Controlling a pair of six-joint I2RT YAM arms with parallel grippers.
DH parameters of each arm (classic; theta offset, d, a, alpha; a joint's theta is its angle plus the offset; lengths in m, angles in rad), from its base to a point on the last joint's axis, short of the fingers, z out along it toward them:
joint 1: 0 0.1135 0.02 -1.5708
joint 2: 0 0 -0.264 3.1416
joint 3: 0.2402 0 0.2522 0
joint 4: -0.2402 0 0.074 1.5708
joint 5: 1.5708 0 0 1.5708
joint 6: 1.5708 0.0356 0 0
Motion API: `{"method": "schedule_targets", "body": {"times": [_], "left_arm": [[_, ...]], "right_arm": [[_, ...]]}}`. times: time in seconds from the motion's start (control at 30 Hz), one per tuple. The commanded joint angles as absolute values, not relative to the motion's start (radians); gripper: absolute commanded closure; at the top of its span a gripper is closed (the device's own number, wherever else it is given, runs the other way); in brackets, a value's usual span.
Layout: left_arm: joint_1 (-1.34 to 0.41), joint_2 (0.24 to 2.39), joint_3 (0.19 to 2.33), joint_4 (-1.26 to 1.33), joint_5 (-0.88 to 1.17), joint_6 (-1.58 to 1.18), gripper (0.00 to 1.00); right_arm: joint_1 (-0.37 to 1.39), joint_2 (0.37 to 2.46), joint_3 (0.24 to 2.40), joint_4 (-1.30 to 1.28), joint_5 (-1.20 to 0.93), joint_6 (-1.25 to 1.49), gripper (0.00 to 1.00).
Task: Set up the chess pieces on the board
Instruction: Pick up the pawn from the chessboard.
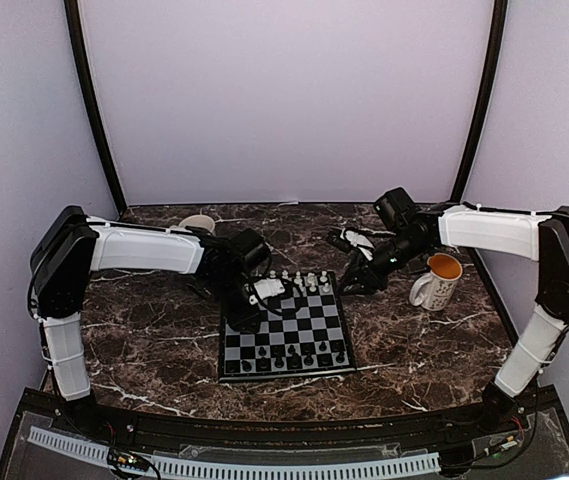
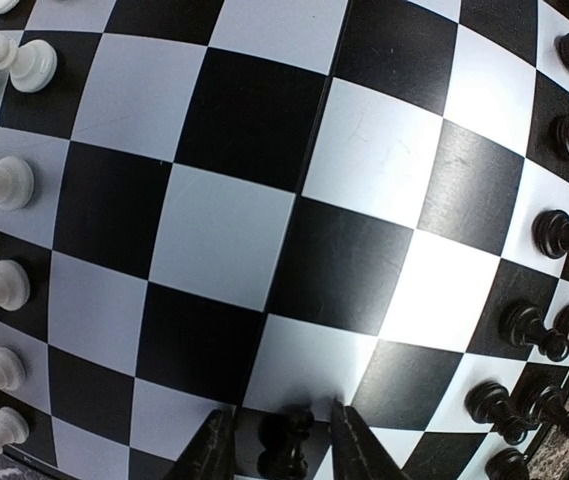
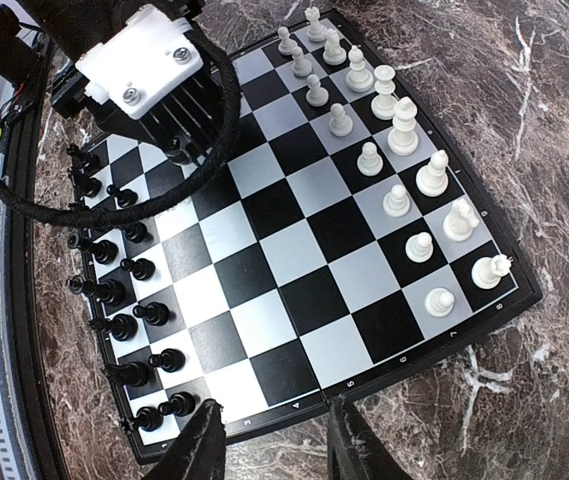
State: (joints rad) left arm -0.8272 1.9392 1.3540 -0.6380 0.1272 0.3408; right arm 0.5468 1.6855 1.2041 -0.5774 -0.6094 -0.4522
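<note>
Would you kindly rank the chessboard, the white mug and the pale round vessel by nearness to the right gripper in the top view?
1. Black-and-white chessboard, beside the right gripper.
2. White mug with orange inside, further right.
3. Pale round vessel, far left.

A: What is the counter like?
B: It is dark marble with white veins.
A: And what lies on it?
B: The board is in the middle. A white mug, orange inside, stands to its right. A pale cup is at the far left.
</note>
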Motion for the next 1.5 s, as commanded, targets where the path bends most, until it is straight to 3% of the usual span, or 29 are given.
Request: {"method": "schedule_targets", "body": {"times": [0.0,0.87,1.47], "left_arm": [[-0.822,1.928,1.337,-0.706,0.123,0.334,0.66],[-0.825,1.852,1.260,-0.604,0.149,0.290,0.73],[-0.830,1.792,1.215,-0.581,0.158,0.254,0.88]], "right_arm": [[0.543,1.694,1.226,-0.582,-0.628,-0.462,0.65],[0.543,1.707,1.232,-0.591,-0.632,-0.462,0.64],[0.543,1.705,1.258,-0.604,-0.654,-0.428,0.65]]}}
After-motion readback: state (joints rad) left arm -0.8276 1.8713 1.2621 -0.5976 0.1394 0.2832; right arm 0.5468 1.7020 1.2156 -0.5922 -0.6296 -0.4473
